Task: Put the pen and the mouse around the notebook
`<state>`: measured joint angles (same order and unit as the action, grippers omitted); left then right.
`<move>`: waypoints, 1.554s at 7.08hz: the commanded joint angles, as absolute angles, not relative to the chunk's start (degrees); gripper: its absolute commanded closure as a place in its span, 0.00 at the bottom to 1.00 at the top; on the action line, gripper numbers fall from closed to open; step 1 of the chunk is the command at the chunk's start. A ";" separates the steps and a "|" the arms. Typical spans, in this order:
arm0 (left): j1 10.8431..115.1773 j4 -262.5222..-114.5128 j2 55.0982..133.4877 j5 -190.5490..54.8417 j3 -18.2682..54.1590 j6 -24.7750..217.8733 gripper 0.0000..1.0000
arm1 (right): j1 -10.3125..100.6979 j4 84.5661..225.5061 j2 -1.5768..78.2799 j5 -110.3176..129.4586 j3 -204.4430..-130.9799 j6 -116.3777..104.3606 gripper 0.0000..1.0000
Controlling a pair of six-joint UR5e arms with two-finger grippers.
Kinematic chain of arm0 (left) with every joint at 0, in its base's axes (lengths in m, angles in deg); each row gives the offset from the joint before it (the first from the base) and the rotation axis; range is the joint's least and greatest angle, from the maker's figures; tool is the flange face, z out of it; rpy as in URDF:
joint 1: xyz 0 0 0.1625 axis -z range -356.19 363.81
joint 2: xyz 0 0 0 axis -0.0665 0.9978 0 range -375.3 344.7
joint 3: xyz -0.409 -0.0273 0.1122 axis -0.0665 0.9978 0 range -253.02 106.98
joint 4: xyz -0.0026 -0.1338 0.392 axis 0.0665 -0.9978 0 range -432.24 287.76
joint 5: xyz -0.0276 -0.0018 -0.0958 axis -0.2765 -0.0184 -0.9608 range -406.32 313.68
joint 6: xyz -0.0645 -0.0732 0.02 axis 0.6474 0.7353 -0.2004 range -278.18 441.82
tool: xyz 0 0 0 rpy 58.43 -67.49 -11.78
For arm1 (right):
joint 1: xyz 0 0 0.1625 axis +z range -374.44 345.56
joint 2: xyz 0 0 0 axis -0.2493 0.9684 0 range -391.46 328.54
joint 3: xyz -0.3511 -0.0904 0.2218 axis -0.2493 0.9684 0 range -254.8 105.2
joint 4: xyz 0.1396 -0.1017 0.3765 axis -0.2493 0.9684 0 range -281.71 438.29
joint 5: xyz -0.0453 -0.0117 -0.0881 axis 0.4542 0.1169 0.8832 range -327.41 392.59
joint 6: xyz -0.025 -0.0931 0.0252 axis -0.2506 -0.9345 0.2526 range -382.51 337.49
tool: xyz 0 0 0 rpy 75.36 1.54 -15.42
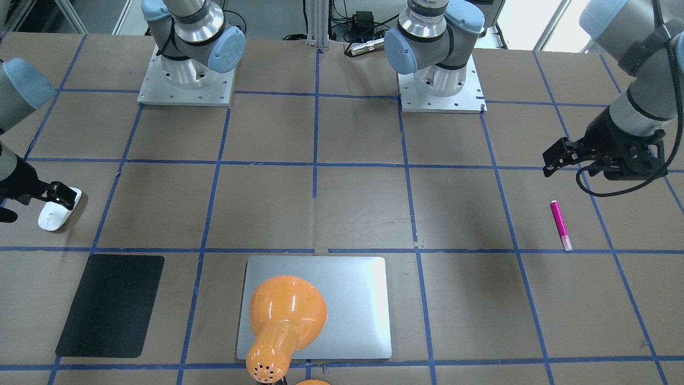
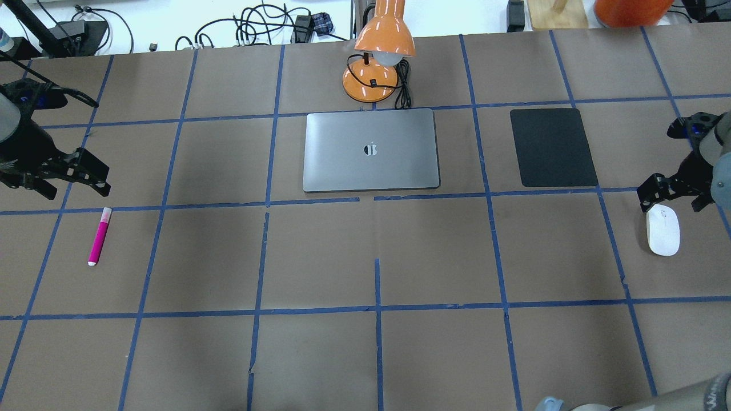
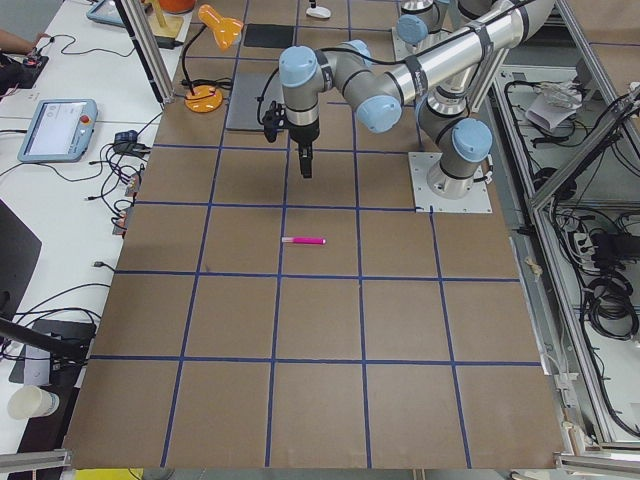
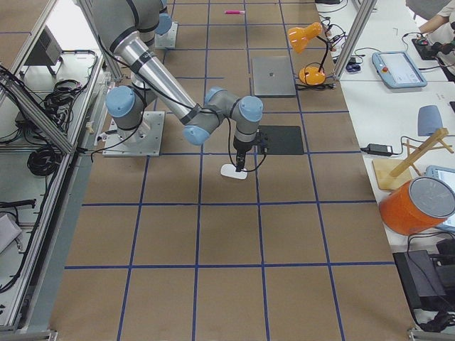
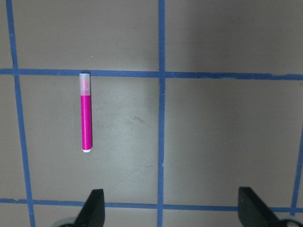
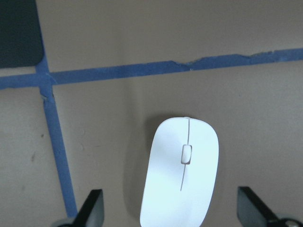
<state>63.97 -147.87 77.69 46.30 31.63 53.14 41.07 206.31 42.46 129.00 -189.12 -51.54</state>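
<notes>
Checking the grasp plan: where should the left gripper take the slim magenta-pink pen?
Mid-barrel, straight from above: the slim magenta-pink pen lies flat on the brown table, its length crosswise to the closing line of the open left gripper.

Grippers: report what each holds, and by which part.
Nothing is held. The left gripper hangs open near the pen; the right gripper is open over the mouse, fingers clear of it.

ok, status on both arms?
Left gripper open, short of pen. Right gripper open, above mouse. Notebook bare; lamp at its far edge.
</notes>
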 commanded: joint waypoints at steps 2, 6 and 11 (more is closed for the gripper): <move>60.07 -132.48 84.52 46.49 37.00 45.72 0.00 | 40.49 208.63 38.86 129.62 -189.15 -51.95 0.00; 56.13 -131.39 90.59 46.49 36.58 45.52 0.00 | 40.40 208.28 37.36 129.71 -189.24 -53.10 0.11; 54.45 -126.91 95.96 46.41 36.75 43.59 0.00 | 41.10 206.27 40.86 129.10 -185.05 -52.22 1.00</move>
<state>55.26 -127.61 94.75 46.49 36.67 43.95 40.31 207.51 39.10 129.50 -187.61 -52.69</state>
